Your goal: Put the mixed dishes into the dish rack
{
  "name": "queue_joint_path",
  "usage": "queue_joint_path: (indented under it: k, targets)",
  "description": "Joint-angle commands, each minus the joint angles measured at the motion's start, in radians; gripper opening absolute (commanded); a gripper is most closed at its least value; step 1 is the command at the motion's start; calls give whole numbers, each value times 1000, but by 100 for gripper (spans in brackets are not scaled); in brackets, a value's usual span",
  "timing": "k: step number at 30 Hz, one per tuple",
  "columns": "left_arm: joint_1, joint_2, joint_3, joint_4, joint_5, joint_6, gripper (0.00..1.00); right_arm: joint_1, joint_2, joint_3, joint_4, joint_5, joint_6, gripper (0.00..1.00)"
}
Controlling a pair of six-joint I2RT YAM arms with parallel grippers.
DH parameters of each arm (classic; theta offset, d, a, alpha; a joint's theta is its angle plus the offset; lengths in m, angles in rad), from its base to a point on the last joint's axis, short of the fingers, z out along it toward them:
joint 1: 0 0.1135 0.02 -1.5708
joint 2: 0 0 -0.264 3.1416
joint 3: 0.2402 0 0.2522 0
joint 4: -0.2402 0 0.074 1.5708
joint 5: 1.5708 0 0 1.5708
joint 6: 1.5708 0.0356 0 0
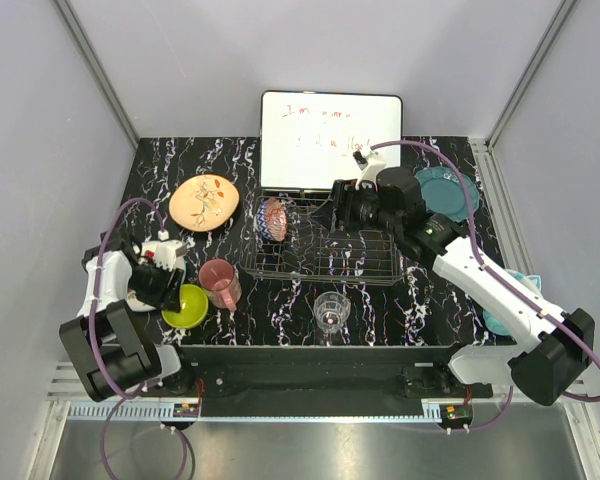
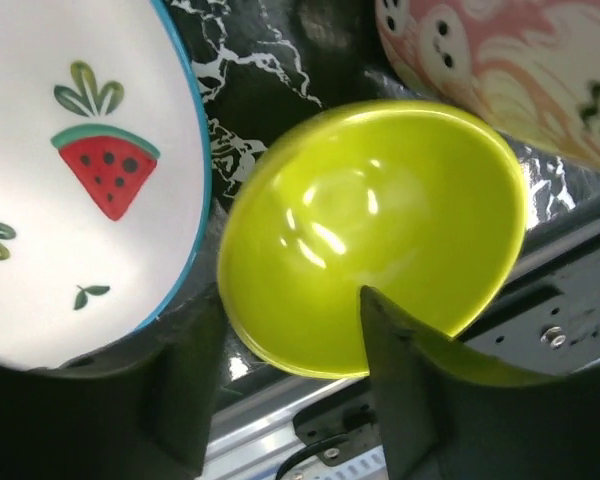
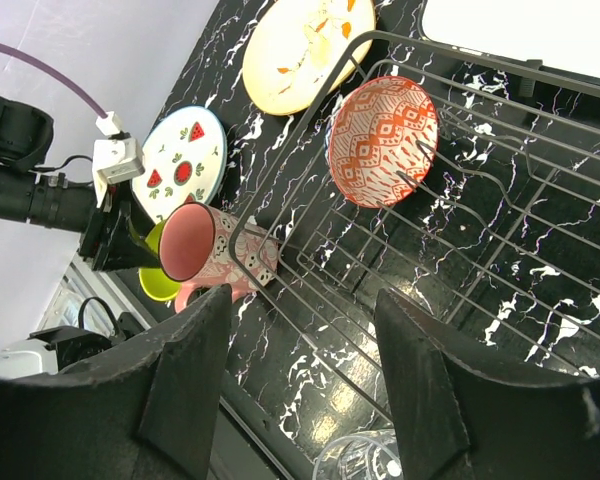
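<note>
The lime-green bowl [image 1: 187,306] [image 2: 380,220] sits at the front left. My left gripper [image 1: 170,290] [image 2: 285,305] is open and straddles its near rim, one finger inside, one outside. The white plate with red slices [image 2: 60,200] [image 3: 180,165] lies just beside the bowl, under the left arm. The pink mug [image 1: 220,283] [image 2: 520,70] stands upright by the dish rack [image 1: 370,262] [image 3: 287,150]. The red patterned bowl [image 1: 274,219] [image 3: 383,140] stands on edge in the rack. My right gripper [image 1: 342,210] [image 3: 302,297] is open and empty above the rack.
The peach plate [image 1: 204,202] lies back left, the teal plate [image 1: 447,192] back right, the clear glass [image 1: 332,310] in front of the rack. A whiteboard [image 1: 330,135] stands behind the rack. The table's front edge is right by the green bowl.
</note>
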Motion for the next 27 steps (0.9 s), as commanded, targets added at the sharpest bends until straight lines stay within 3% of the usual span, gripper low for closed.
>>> queue_joint_path:
  k: [1, 6, 10, 12, 16, 19, 22, 23, 26, 27]
  targets:
    - [6, 59, -3, 59, 50, -15, 45, -2, -19, -7, 20, 32, -19, 66]
    - [4, 85, -4, 74, 75, -18, 40, -2, -37, -32, 20, 47, -17, 65]
    - [4, 91, -9, 85, 90, -24, 42, -2, -40, -40, 18, 52, -11, 65]
    - [3, 89, -13, 94, 92, -27, 45, -2, -39, -43, 18, 57, -9, 64]
    - [4, 94, -19, 102, 81, -24, 64, -2, -39, -47, 13, 66, -14, 64]
    - [0, 92, -21, 112, 63, -24, 65, -4, -39, -44, 12, 74, -19, 63]
    - [-3, 100, -29, 132, 35, -29, 45, -8, -42, -43, 9, 77, -16, 63]
    - [-3, 102, -29, 137, 21, -35, 30, -8, -43, -44, 7, 77, -17, 63]
    - [-3, 96, -19, 137, -6, -46, 0, -11, -51, -44, 4, 80, -15, 63]
    - [-2, 88, -15, 135, -14, -49, 0, -11, -53, -43, 4, 78, -14, 62]
